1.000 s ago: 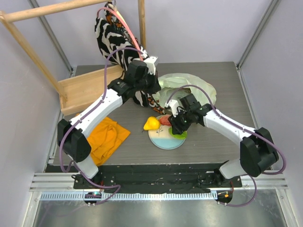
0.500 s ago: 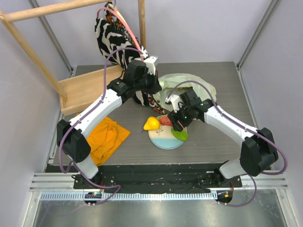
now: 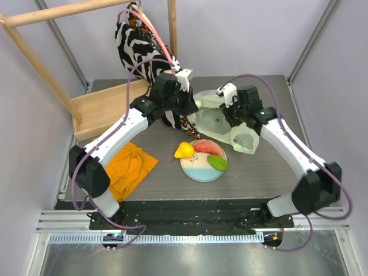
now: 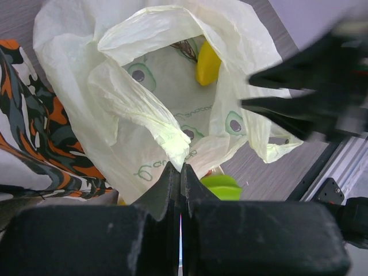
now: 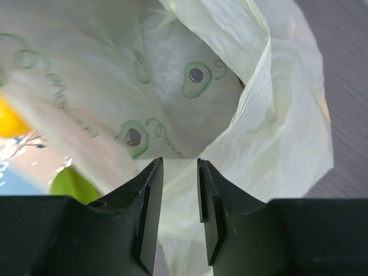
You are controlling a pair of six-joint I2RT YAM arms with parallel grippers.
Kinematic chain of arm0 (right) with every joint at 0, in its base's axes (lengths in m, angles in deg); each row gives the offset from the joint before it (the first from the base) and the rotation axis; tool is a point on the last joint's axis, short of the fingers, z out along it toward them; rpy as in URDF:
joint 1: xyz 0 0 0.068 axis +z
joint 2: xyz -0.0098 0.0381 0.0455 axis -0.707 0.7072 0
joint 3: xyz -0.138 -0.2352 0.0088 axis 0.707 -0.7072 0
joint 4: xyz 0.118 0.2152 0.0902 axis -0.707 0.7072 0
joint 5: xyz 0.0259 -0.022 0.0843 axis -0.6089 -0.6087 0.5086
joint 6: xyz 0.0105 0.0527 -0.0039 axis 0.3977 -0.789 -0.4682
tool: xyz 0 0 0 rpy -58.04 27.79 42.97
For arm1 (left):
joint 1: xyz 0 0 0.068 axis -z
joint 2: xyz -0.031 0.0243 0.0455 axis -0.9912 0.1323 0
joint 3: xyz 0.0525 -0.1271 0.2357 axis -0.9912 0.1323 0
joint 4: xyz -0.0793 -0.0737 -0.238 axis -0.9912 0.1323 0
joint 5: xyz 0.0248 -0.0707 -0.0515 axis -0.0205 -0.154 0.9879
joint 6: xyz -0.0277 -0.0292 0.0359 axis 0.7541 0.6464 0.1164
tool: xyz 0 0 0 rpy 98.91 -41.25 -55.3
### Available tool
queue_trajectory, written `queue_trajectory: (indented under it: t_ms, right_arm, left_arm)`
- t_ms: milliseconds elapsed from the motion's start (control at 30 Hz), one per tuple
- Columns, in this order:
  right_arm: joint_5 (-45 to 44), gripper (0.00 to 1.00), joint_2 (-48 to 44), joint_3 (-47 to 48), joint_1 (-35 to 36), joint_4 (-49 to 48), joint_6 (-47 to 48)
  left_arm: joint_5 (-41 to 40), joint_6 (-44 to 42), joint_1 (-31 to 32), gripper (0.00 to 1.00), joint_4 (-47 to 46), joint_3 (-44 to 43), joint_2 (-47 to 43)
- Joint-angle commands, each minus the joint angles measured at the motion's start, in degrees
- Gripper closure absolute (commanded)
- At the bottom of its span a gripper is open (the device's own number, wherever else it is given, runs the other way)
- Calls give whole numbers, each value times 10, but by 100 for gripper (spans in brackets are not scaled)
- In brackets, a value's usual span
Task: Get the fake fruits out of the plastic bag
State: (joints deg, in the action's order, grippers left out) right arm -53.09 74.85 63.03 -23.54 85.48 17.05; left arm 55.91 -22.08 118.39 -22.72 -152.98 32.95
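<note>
The pale-green plastic bag (image 3: 247, 138) lies open at the back of the table. My left gripper (image 3: 190, 106) is shut on a fold of the bag's rim (image 4: 172, 144) and holds it up. A yellow oval (image 4: 207, 63) lies inside the bag. My right gripper (image 3: 229, 115) hovers over the bag's mouth, jaws a little apart and empty (image 5: 179, 164). A yellow pear (image 3: 184, 150), a red watermelon slice (image 3: 207, 146) and a green oval (image 3: 217, 163) rest on or against the white-and-blue plate (image 3: 198, 171). The other fruits are hidden.
A zebra-patterned cloth bag (image 3: 141, 52) hangs from a wooden frame (image 3: 103, 106) at the back left, right behind my left arm. An orange cloth (image 3: 129, 167) lies at the front left. Pale lavender walls close in both sides.
My right gripper has left the green oval on the plate and moved up and back to the bag's mouth. The left gripper has kept its hold on the bag.
</note>
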Motion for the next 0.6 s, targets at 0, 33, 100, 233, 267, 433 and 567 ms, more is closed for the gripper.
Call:
queue_trajectory:
  t_ms: [0, 33, 100, 233, 267, 433, 567]
  right_arm:
    - [-71, 64, 117, -20, -6, -77, -19]
    - [-71, 65, 130, -24, -11, -111, -22]
    - [-82, 64, 167, -24, -20, -155, -22]
    - [-132, 66, 233, 30, -43, -153, 9]
    - [-143, 66, 242, 39, -53, -153, 14]
    - [-200, 66, 265, 70, -131, -148, 51]
    - [-206, 64, 318, 142, -182, -149, 59]
  left_arm:
    - [29, 0, -2, 100, -22, 5, -18]
    - [31, 0, -2, 100, -23, 6, -19]
    - [42, 1, -2, 100, -24, 5, -20]
    - [52, 1, -2, 100, -25, 7, -26]
    - [54, 1, -2, 100, -25, 8, -29]
    - [79, -10, -2, 100, -23, -12, -37]
    - [65, -42, -3, 100, 1, -151, 30]
